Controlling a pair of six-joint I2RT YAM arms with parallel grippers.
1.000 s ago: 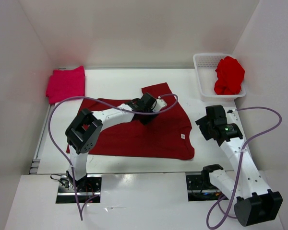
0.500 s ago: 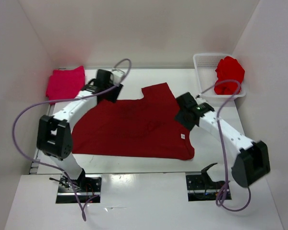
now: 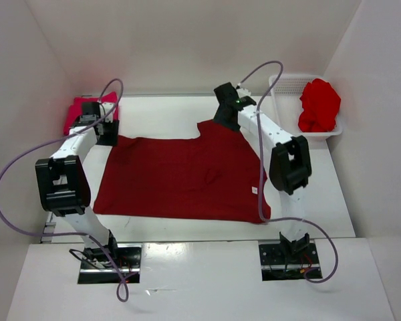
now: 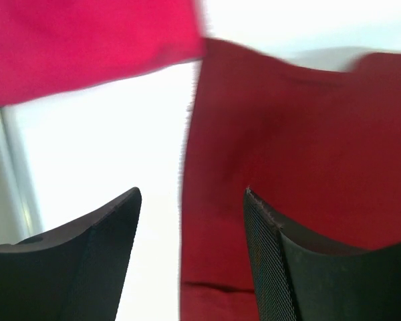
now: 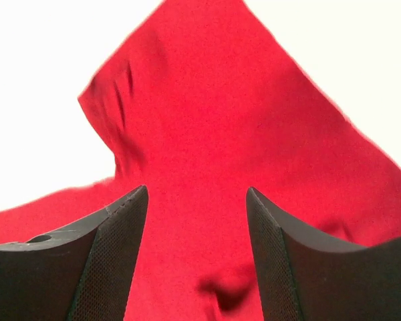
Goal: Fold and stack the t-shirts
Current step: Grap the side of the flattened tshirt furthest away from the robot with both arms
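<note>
Lying flat, maroon t-shirt [image 3: 180, 177] shows tag [image 3: 254, 190], seemingly unreadable.

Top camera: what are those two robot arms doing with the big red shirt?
The dark maroon t-shirt lies spread on the table. The left arm is over its far left corner, the right arm over its far sleeve, jaws open, holding nothing. A pink t-shirt lies far left; a bright red t-shirt sits crumpled in the white basket.
</note>
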